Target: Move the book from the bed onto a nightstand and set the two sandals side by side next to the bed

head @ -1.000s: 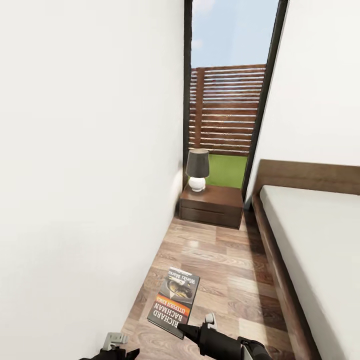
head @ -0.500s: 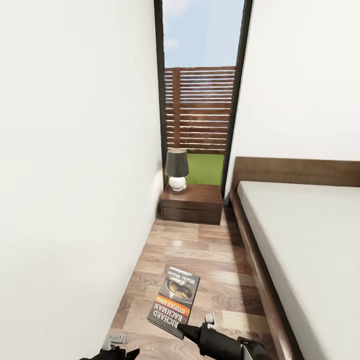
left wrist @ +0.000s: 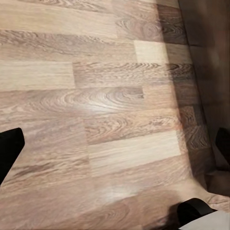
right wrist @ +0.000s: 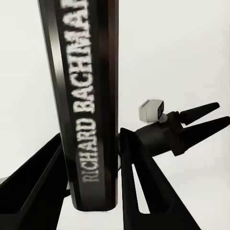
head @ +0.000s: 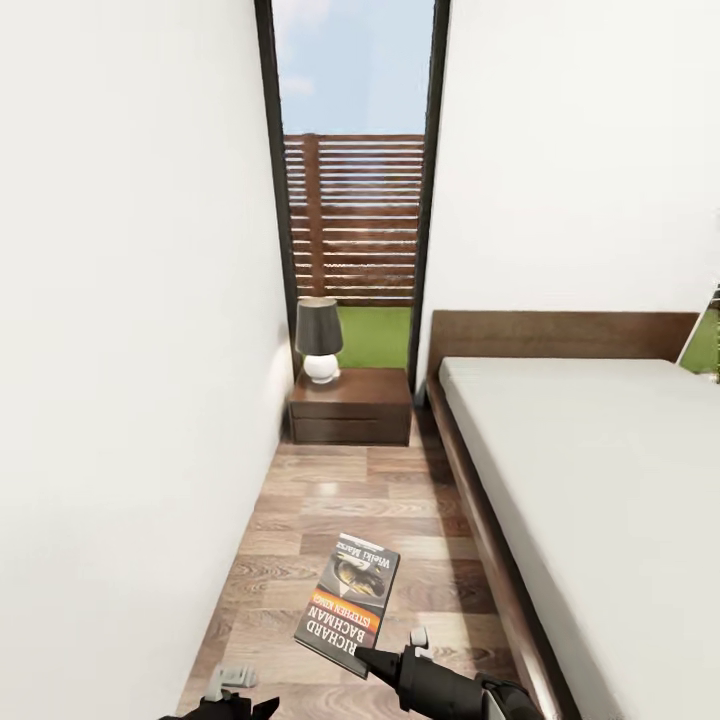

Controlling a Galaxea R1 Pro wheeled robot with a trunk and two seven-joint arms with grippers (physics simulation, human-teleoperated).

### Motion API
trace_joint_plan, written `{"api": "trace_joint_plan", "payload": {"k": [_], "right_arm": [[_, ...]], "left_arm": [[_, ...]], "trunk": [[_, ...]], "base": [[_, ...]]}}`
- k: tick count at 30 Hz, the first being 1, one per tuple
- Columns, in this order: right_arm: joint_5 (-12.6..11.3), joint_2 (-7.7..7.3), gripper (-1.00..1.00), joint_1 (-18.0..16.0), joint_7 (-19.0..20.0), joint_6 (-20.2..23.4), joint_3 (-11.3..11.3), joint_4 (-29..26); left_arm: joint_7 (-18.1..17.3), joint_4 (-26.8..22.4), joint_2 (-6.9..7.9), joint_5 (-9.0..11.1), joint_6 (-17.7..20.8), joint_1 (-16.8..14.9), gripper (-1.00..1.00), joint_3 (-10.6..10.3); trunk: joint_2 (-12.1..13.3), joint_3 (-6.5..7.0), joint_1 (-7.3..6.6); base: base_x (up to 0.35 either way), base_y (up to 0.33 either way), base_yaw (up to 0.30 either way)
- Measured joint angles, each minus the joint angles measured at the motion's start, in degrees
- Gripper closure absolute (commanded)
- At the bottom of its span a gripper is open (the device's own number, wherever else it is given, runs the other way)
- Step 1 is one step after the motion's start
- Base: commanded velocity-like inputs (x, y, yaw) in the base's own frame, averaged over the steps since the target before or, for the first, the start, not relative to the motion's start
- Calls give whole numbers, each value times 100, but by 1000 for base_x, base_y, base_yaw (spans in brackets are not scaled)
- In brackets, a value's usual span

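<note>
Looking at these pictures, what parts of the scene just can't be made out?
- Left gripper: cut off by the head view's bottom edge, so open or shut is unclear.
- Book: small title lettering too tiny to read in the head view.
- Bed: far side runs past the head view's right edge.

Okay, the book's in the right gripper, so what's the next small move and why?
Probably keep rolling forward down the aisle toward the nightstand. The right gripper is shut on the book, the nightstand sits far ahead by the window, and its top beside the lamp looks free.

Book (right wrist: 88, 105) spine clamped between dark jaws, white wall (right wrist: 182, 48) behind.
</note>
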Motion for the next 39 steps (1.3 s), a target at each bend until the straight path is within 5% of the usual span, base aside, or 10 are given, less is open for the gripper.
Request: {"api": "trace_joint_plan", "payload": {"k": [39], "right_arm": [[0, 0, 100, 0, 0, -2, 1, 6]], "left_arm": [[0, -1, 0, 0, 0, 1, -100, 0]], "trunk": [[0, 0, -2]], "base": [[185, 27, -3]]}}
